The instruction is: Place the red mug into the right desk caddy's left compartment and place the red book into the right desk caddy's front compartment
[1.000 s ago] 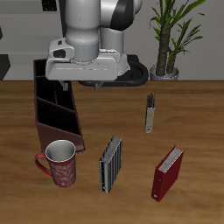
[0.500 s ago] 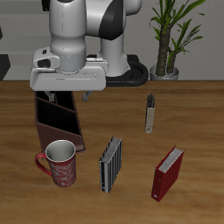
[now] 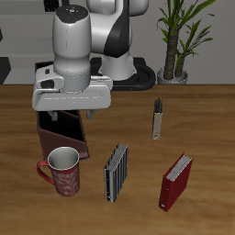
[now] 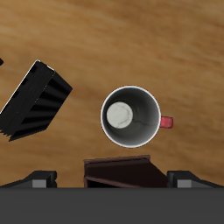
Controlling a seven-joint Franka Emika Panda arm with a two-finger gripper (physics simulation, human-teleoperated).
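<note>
The red mug (image 3: 62,171) stands upright near the table's front edge, just in front of the right desk caddy (image 3: 61,133). In the wrist view the red mug (image 4: 131,115) shows from above, its grey inside empty and its handle (image 4: 166,122) pointing to the right. My gripper (image 3: 73,117) hangs open above the caddy's near end, holding nothing, a little behind and above the mug. The red book (image 3: 176,180) stands far across the table, near the front edge. The arm hides most of the caddy's compartments.
A grey striped book (image 3: 116,171) stands beside the mug, between it and the red book; it also shows in the wrist view (image 4: 35,98). A small slim dark book (image 3: 159,117) stands farther back. A potted plant (image 3: 173,41) sits at the back.
The arm has swung along the caddy toward the table's front edge and come lower, ending over the caddy's near end close to the mug. Nothing on the table has moved.
</note>
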